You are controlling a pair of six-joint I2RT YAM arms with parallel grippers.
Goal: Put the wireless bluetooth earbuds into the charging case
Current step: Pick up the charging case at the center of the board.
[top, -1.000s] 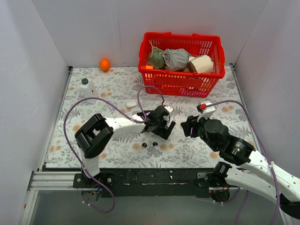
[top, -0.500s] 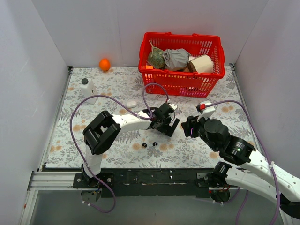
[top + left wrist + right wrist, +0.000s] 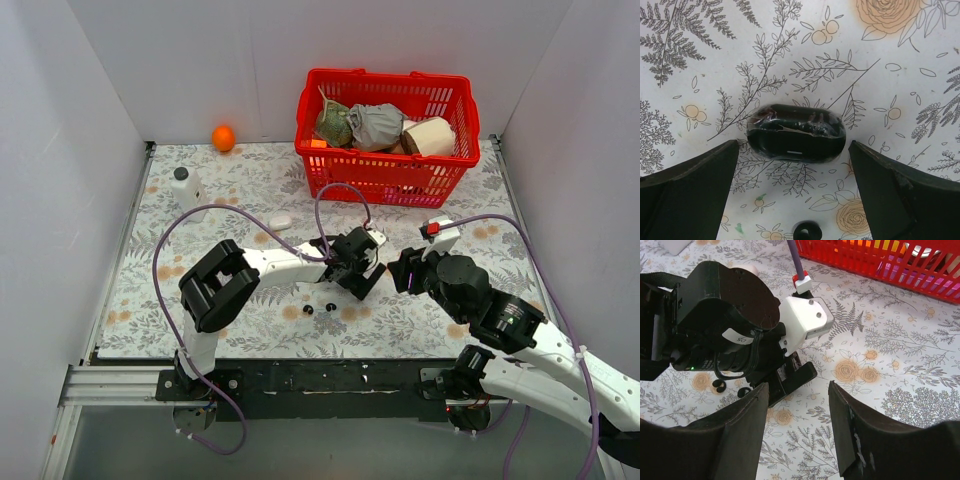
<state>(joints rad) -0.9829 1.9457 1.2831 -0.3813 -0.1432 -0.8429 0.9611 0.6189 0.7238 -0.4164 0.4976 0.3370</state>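
At the far left an orange ball (image 3: 223, 137) sits against the back wall, and nearer stands a small white bottle (image 3: 186, 190) with a dark cap. A little white oval thing (image 3: 280, 221) lies on the flowered table (image 3: 140, 300) further in. The left arm reaches toward the middle of the table. Just on the near side of its wrist lie the two tiny black earbuds (image 3: 308, 309), side by side on the cloth and not touching each other.

The left pincer (image 3: 360, 270) is spread wide. In its own camera the glossy black oval charging case (image 3: 796, 132) lies flat between the two fingers, touched by neither, with one bud just beside it at the lower edge. The right pincer (image 3: 799, 389) is open too, holding nothing and pointing at the left wrist from close by. At the back right is a red basket (image 3: 385, 170) with bundled things inside.
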